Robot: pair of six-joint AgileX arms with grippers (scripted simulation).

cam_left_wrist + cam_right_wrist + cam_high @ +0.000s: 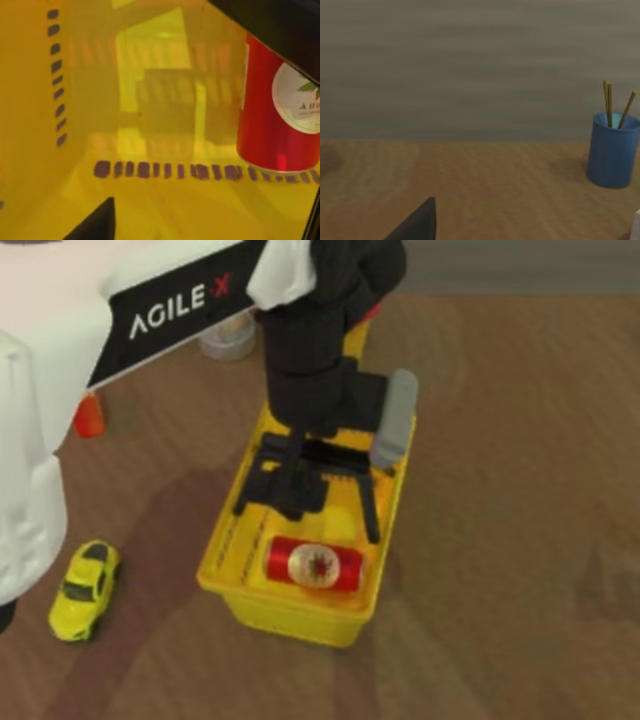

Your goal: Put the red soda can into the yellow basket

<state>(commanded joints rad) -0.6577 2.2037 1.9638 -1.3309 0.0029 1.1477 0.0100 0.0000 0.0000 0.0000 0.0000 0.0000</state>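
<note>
Lying on its side on the floor of the yellow basket [225,575], close to the wall nearest the top camera, the red soda can [314,564] is already where the task wants it. Just beyond it, the left gripper [305,502] hangs inside the basket with its fingers spread apart and touching nothing; the can is free of them. In the left wrist view the can [272,120] fills one side, its white label patch showing, with slotted yellow walls [30,100] all around.

The step in hand looks like the retreat. To do it well, lift the left arm straight up out of the basket, fingers held apart, clear of the walls and the black handle [275,455], so the can is not nudged.

The right gripper shows only a dark fingertip [417,225] over bare surface; I cannot tell its fingers' state. Farther off stands a blue cup [611,150] holding sticks.
</note>
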